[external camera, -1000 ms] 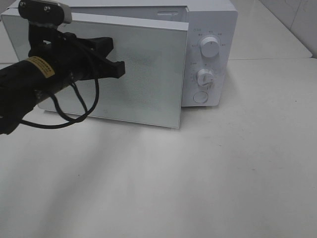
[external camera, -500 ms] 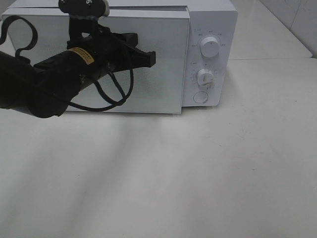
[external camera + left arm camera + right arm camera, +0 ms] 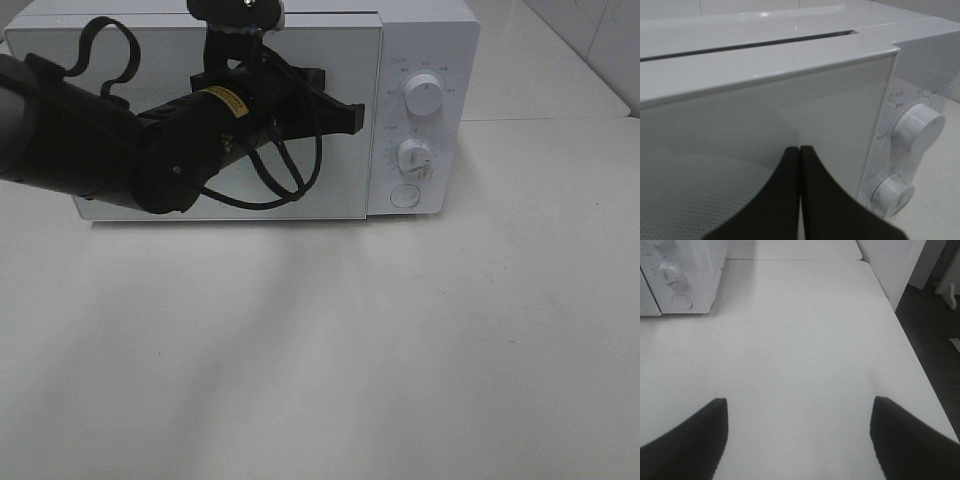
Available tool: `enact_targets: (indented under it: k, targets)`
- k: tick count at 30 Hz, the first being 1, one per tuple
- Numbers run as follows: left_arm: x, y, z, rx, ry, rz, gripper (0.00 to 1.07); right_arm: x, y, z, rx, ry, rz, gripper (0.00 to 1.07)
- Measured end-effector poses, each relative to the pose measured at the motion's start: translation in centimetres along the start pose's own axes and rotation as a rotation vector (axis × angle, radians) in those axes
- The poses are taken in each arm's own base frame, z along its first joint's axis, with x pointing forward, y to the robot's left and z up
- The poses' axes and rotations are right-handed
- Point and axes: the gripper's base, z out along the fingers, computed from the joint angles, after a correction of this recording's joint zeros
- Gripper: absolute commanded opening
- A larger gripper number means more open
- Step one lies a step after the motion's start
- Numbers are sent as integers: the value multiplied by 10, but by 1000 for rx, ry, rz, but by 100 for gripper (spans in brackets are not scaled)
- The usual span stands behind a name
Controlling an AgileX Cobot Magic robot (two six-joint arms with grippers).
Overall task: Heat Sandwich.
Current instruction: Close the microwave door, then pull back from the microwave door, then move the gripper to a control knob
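The sandwich and its pink plate are out of view in every frame. The white microwave (image 3: 430, 50) stands at the back of the table, and its glass door (image 3: 330, 190) is nearly shut, with a thin dark gap still along its top. My left gripper (image 3: 352, 117) is shut and empty, with its tips against the upper right part of the door. In the left wrist view the left gripper (image 3: 800, 155) shows its two black fingers pressed together on the glass door (image 3: 765, 115). My right gripper (image 3: 800, 440) is open and empty over bare table, to the right of the microwave (image 3: 685, 270).
The control panel has an upper knob (image 3: 424, 96), a lower knob (image 3: 415, 155) and a round button (image 3: 404, 196). The white table (image 3: 400, 350) spreads in front of the microwave. In the right wrist view the table's right edge (image 3: 910, 350) drops to a dark floor.
The microwave door has swung from partly open to nearly shut. My left gripper has moved right and toward the microwave along with it, staying shut.
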Motion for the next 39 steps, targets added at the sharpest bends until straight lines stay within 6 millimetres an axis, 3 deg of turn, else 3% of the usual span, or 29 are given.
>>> enact_targets:
  k: [8,33,39]
  targets:
    - [-2,-8,15,1,1,19,0,0,0,0,-1,0,0,75]
    - [-4,-9,14,3,37,9,0,0,0,0,-1,0,0,75]
    - [-5,-6,12,-1,117,-26,0,0,0,0,-1,0,0,75]
